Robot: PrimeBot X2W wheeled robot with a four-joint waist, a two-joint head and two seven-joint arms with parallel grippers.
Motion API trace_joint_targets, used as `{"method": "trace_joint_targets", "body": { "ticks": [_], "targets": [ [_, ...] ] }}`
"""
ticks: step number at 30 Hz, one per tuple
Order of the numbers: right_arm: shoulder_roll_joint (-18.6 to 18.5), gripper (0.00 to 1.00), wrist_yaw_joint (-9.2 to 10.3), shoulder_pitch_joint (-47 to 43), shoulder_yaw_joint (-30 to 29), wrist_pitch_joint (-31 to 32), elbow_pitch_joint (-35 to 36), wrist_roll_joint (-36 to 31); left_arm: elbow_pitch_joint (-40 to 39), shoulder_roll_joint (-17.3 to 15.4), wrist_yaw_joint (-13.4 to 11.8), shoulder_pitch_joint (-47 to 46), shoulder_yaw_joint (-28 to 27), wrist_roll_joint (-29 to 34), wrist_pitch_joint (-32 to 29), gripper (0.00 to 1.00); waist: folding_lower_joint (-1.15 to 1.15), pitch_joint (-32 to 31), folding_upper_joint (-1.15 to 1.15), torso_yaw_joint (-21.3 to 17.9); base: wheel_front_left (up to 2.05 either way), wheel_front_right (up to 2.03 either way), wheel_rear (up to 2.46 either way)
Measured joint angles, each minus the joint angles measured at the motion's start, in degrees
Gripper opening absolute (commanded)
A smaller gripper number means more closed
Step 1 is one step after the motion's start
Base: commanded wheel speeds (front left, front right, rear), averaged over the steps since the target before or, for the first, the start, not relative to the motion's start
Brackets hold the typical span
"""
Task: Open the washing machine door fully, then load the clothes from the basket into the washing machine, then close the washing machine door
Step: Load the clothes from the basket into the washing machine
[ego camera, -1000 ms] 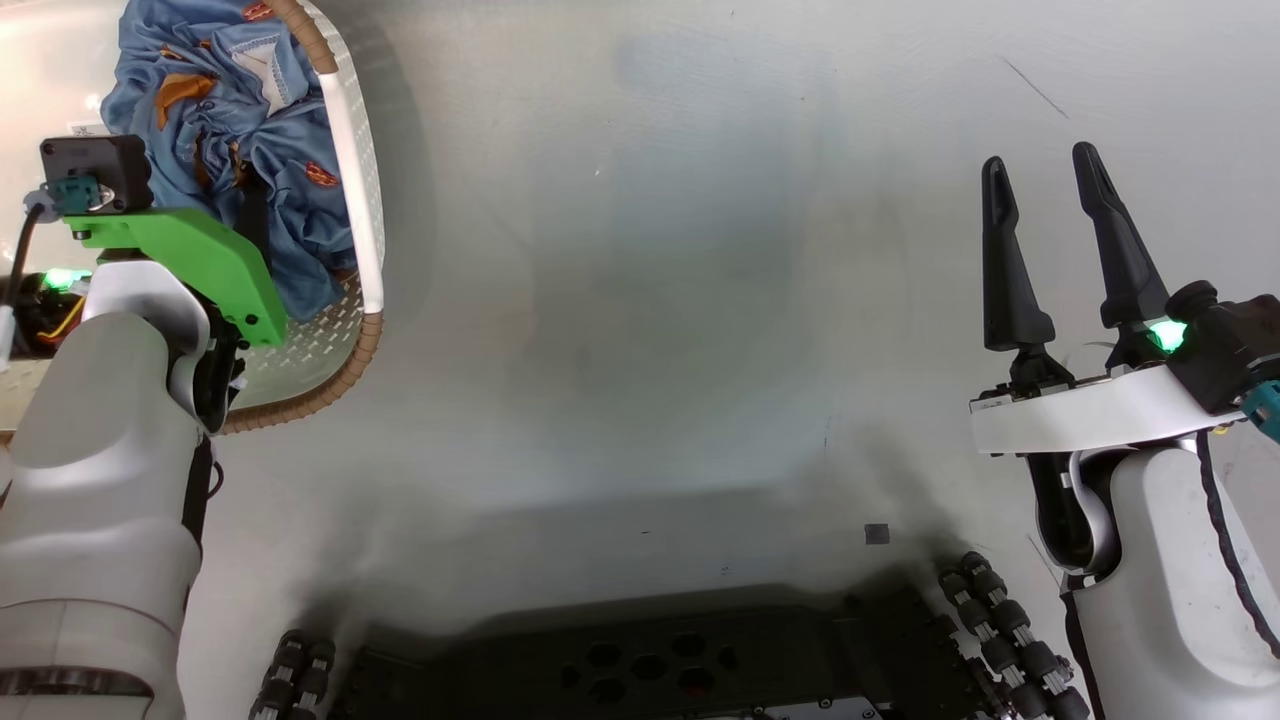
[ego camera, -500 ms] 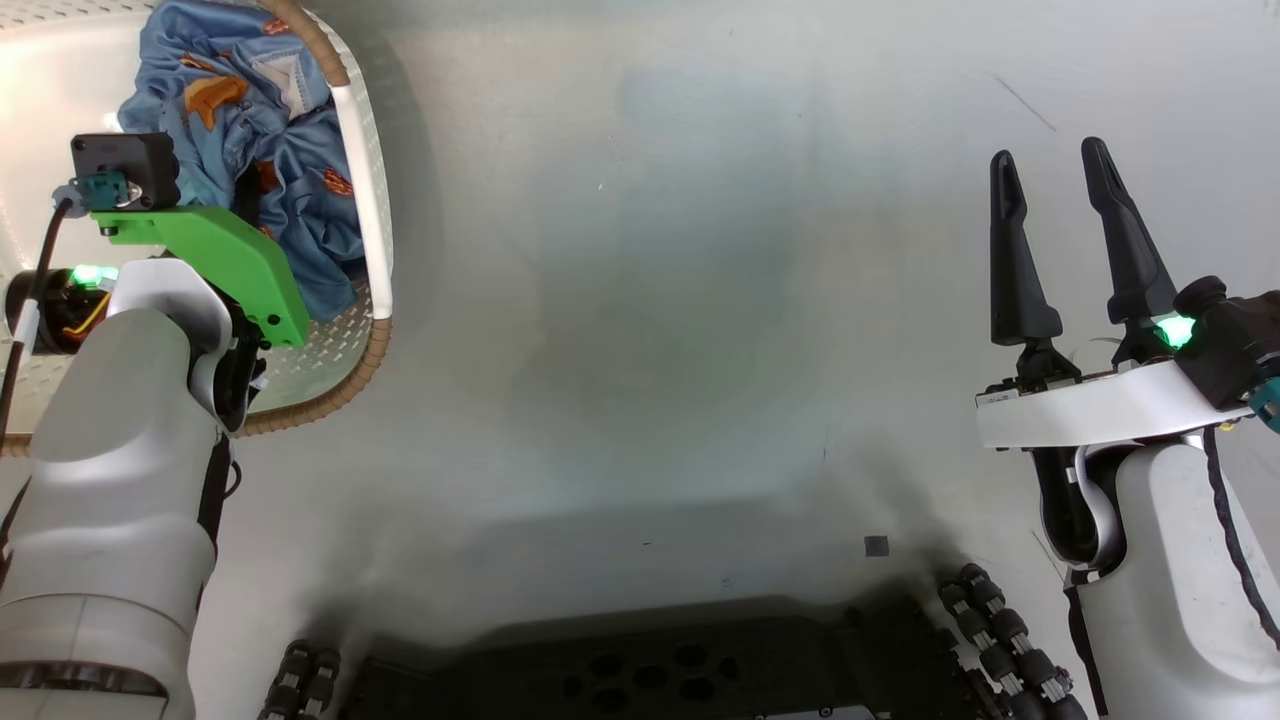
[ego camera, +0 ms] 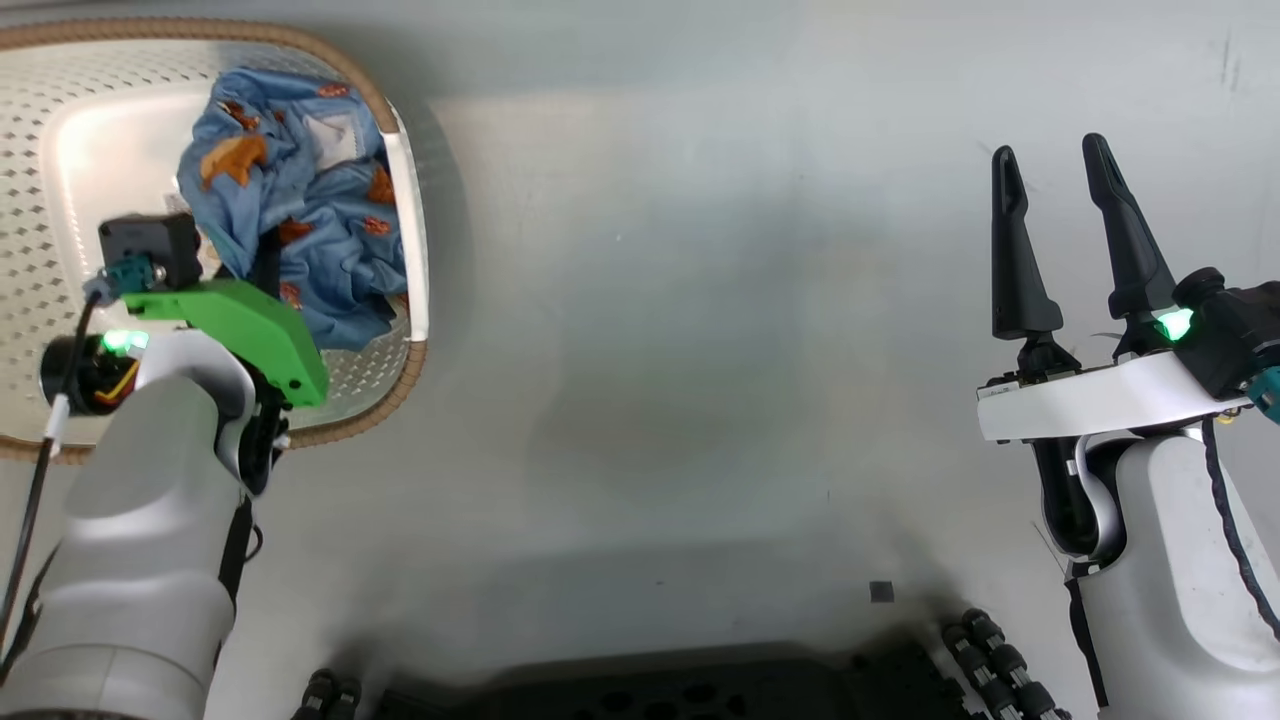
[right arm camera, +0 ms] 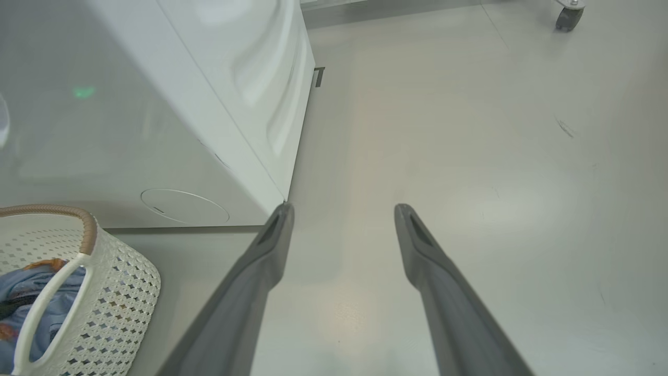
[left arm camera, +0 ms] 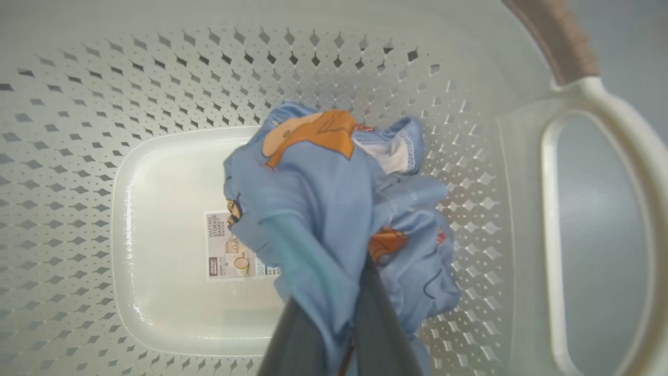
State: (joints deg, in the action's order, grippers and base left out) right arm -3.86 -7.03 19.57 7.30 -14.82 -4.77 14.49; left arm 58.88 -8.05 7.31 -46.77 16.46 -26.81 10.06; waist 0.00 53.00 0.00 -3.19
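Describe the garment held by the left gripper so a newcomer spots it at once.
Beside the white washing machine stands a cream perforated basket with a brown rim. Inside it lie bunched clothes, pinched by the shut left gripper: the one light blue thing, printed with orange cartoon figures.

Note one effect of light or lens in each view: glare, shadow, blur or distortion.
Head view: glare bleaches the basket, and a soft shadow darkens the floor. Left wrist view: the left gripper, shut on the clothes, is blurred close to the lens. Right wrist view: a faint green glint lies on the washing machine.
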Motion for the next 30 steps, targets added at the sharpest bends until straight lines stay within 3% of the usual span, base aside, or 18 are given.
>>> {"method": "trace_joint_targets", "body": {
  "ticks": [30],
  "targets": [
    [-0.63,1.0,0.01,-2.83,2.18,0.0,-5.11,0.11,-5.93,0.19,0.0,13.33,2.19,-6.34,4.2,0.0,-0.01,-18.23,0.0,1.62,0.0,0.0,0.0]
  ]
}}
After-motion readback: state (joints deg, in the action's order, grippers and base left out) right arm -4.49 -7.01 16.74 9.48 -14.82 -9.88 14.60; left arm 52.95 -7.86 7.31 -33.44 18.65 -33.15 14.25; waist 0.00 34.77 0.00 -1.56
